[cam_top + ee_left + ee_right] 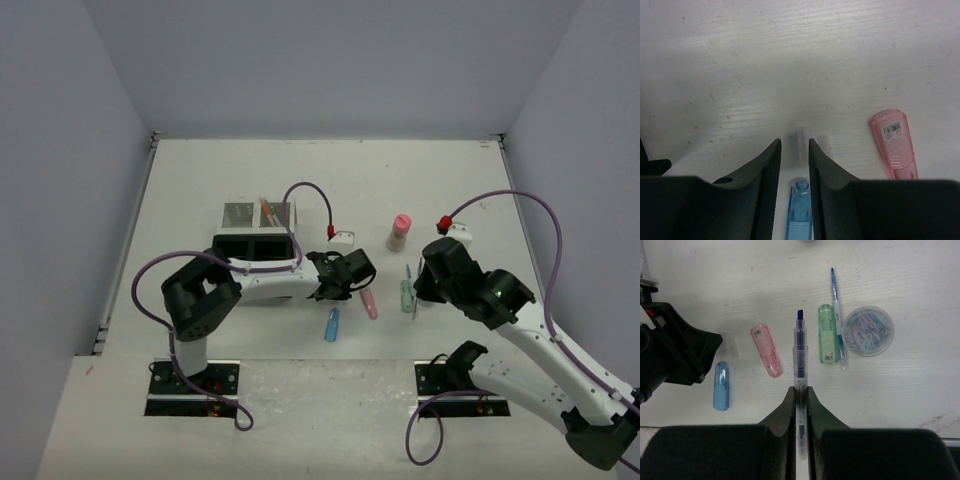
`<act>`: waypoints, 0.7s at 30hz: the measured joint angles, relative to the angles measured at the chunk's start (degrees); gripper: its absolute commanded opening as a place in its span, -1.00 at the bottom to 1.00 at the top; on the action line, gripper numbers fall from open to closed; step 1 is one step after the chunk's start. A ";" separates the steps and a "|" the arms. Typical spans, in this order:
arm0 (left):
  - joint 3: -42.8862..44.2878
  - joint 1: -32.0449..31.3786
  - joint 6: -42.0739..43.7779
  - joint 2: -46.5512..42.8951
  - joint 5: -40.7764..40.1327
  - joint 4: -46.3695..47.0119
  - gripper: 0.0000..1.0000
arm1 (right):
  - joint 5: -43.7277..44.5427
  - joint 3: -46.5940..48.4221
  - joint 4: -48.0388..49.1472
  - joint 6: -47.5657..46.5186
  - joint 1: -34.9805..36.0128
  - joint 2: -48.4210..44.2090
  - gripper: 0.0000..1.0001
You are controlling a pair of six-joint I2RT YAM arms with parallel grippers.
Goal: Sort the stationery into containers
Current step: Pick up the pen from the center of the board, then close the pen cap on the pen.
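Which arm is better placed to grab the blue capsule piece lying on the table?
Left. The left gripper is close to the blue capsule piece with its jaws apart, while the right gripper is shut on a purple-tipped pen and sits farther away.

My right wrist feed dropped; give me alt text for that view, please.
The right hand is shut on a clear purple-tipped pen pointing away. Around it lie a blue capsule, pink piece, green piece, thin blue pen and paper-clip tub.
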 measured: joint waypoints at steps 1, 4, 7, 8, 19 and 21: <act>0.01 0.00 -0.01 0.12 0.01 0.02 -0.38 | 0.01 0.00 0.00 0.00 0.00 -0.06 -1.00; 0.01 0.00 -0.05 0.74 0.18 0.02 -0.38 | 0.01 -0.04 0.00 0.00 0.04 -0.61 -1.00; 0.01 -0.04 -0.05 1.39 0.48 0.08 -0.38 | 0.01 -0.07 0.00 0.00 0.04 -1.06 -1.00; 0.01 -0.04 -0.05 1.55 0.56 0.14 -0.42 | 0.01 -0.07 0.00 0.00 0.04 -1.10 -1.00; 0.01 -0.31 -0.60 2.02 0.91 0.74 -1.00 | -0.04 -0.22 0.03 -0.02 0.40 -2.35 -1.00; 0.01 -0.32 -0.73 2.03 0.92 0.90 -1.00 | -0.28 -0.22 0.17 -0.33 0.42 -2.59 -1.00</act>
